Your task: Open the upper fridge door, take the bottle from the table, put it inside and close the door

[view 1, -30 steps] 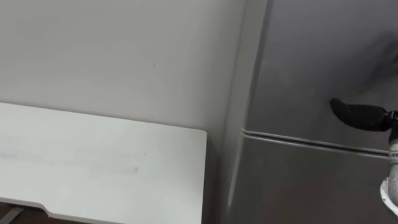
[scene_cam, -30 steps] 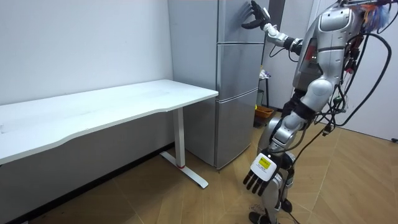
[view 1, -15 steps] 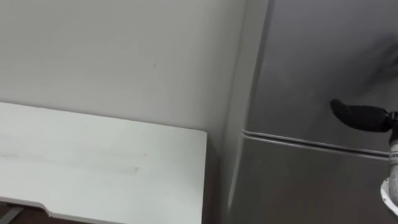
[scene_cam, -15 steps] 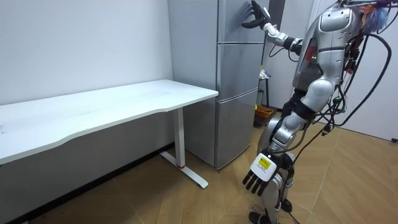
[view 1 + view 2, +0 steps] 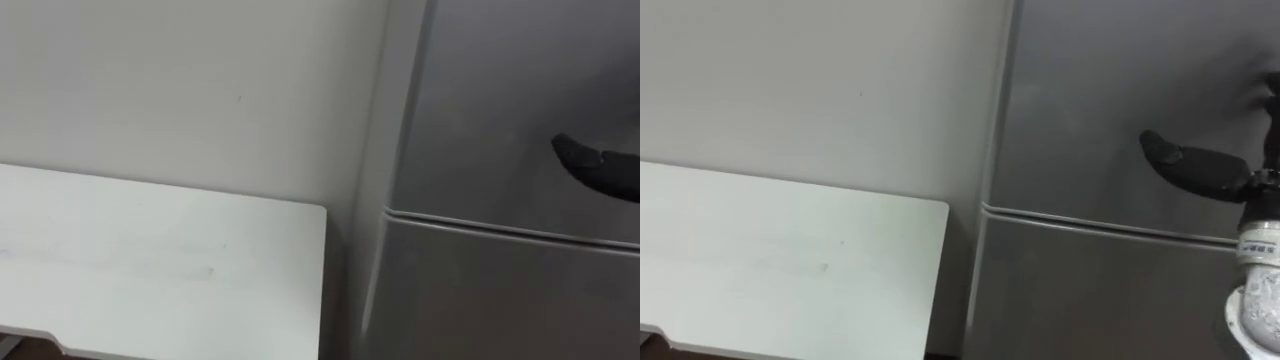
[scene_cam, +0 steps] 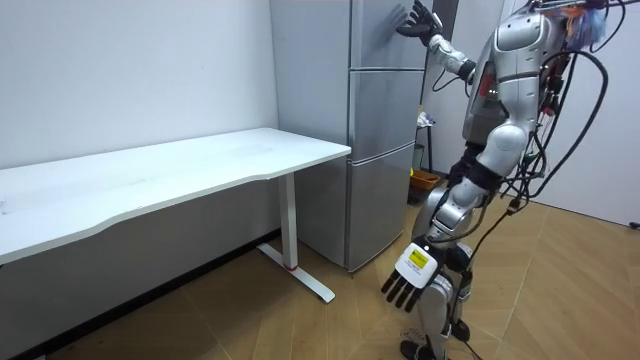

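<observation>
At the upper fridge door [image 5: 500, 100], the right hand [image 5: 1192, 166] is raised, fingers straight.

Silver-grey shell, black joints, dark cables; left robot hand [image 6: 411, 270] black-fingered, white-backed.

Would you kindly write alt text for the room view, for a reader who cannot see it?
A humanoid robot stands facing a tall grey fridge, its right hand raised to the upper door and its left hand hanging open by its leg. A long white table stands beside the fridge, on the room view's left.
</observation>
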### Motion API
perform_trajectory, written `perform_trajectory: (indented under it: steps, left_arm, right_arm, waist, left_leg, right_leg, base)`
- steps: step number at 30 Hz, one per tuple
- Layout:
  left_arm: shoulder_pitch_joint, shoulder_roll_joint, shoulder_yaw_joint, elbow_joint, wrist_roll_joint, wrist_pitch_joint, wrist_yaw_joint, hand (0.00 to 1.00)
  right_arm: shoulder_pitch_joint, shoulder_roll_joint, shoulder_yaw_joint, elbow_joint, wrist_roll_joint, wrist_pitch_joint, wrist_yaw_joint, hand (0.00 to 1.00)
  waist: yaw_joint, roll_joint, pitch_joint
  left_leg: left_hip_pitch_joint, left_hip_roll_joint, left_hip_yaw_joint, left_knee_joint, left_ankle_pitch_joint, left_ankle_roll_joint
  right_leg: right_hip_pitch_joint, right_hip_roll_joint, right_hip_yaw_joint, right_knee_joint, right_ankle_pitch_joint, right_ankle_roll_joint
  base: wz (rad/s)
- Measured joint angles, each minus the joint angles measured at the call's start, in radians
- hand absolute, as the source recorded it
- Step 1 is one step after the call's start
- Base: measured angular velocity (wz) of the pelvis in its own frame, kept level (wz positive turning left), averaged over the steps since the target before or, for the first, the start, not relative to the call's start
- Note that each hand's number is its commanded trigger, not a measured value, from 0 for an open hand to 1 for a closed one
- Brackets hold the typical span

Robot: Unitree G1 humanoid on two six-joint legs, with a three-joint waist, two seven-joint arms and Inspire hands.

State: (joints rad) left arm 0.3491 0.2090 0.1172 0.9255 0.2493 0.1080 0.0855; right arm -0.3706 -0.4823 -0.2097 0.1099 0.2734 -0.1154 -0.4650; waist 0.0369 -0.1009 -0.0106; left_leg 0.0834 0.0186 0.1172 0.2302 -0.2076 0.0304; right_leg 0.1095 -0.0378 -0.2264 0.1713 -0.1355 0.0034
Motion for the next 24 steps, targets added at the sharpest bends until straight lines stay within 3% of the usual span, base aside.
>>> perform_trajectory:
  steps: [3,5,8,12,17,22,24]
  left_arm:
    - [0.014,-0.001,0.009,-0.001,0.0,0.0,0.0,0.0]
    - [0.027,-0.001,0.02,-0.001,-0.001,0.0,0.0,0.0]
    - [0.033,-0.004,0.052,0.0,-0.002,-0.002,0.0,0.0]
    - [0.034,-0.005,0.068,0.003,-0.008,-0.005,0.001,0.0]
    - [0.029,-0.006,0.068,0.001,-0.022,-0.016,0.019,0.0]
    - [0.036,-0.01,0.077,-0.001,-0.019,-0.011,0.024,0.0]
    - [0.038,-0.017,0.077,-0.001,-0.02,-0.005,0.037,0.0]
  right_arm:
    - [0.031,0.0,-0.053,0.026,0.042,0.033,-0.009,0.0]
    - [0.056,0.0,-0.085,0.037,0.066,0.053,-0.023,0.0]
    - [0.079,-0.002,-0.133,0.069,0.092,0.054,-0.058,0.0]
    - [0.081,-0.038,-0.179,0.116,0.141,0.054,-0.131,0.0]
    - [0.14,-0.055,-0.221,0.129,0.251,0.053,-0.178,0.0]
    - [0.26,-0.046,-0.29,0.193,0.377,0.053,-0.177,0.0]
    - [0.303,-0.013,-0.294,0.199,0.408,0.053,-0.178,0.0]
  waist:
    - [-0.015,-0.003,0.001]
    - [-0.024,-0.01,0.0061]
    - [-0.052,-0.011,0.007]
    - [-0.083,-0.01,0.0066]
    - [-0.099,-0.01,0.0059]
    - [-0.113,0.008,0.008]
    - [-0.115,0.015,0.0083]
  left_leg:
    - [0.002,0.0,0.003,-0.012,0.0,0.0]
    - [0.012,0.001,0.008,-0.022,0.0,-0.001]
    - [0.012,0.001,0.011,-0.032,-0.001,-0.004]
    - [0.012,0.001,0.02,-0.043,-0.002,-0.007]
    - [0.016,0.007,0.02,-0.051,-0.008,-0.014]
    - [0.017,0.005,0.02,-0.051,-0.012,-0.012]
    - [0.017,0.006,0.021,-0.052,-0.012,-0.012]
  right_leg:
    - [0.003,0.002,0.003,-0.005,0.0,0.001]
    - [0.003,0.002,-0.002,-0.004,-0.002,-0.001]
    - [-0.006,0.002,-0.004,-0.002,-0.011,0.0]
    - [-0.016,0.007,0.0,-0.001,-0.014,-0.001]
    - [-0.013,0.015,0.006,-0.003,-0.014,-0.001]
    - [-0.008,0.013,0.006,-0.003,-0.015,0.001]
    - [-0.009,0.012,0.007,-0.003,-0.017,0.004]
  base:
    - [-0.03]
    - [-0.06]
    - [-0.02]
    - [-0.04]
    - [-0.03]
    - [0.03]
    - [-0.03]
